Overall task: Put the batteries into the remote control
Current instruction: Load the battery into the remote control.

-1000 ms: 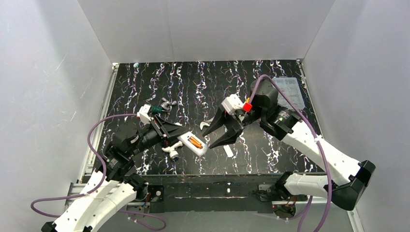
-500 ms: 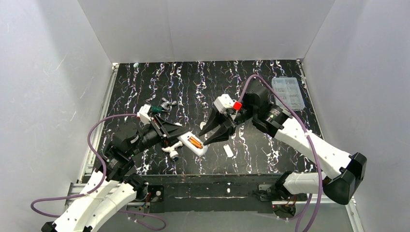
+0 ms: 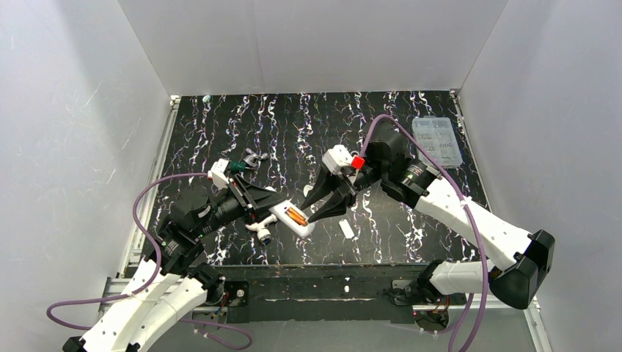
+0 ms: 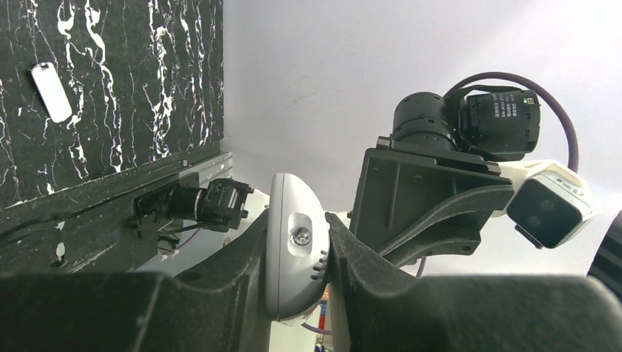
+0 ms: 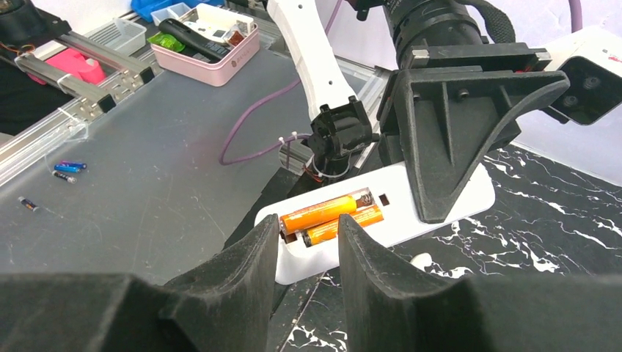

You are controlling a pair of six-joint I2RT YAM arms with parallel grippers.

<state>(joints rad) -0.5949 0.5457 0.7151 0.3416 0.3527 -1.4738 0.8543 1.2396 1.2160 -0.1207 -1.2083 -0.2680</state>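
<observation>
My left gripper (image 3: 282, 207) is shut on the white remote control (image 3: 304, 226) and holds it near the table's front middle, back side up. Two orange batteries (image 3: 296, 215) lie side by side in its recess. In the right wrist view the batteries (image 5: 330, 214) sit in the remote (image 5: 440, 220), and the upper one looks slightly raised at its near end. My right gripper (image 5: 308, 229) is open and empty, its tips just short of the recess end; it also shows in the top view (image 3: 311, 208). In the left wrist view the remote (image 4: 290, 271) stands end-on between the closed jaws.
A small flat white cover piece (image 3: 347, 229) lies right of the remote. A white tube tool lies below the left gripper. A metal tool (image 3: 251, 157) lies behind the left arm. A clear plastic box (image 3: 438, 139) sits at the back right.
My right gripper has moved left and down to the remote's battery end, mostly in the first half second. The left gripper and the remote have stayed put.
</observation>
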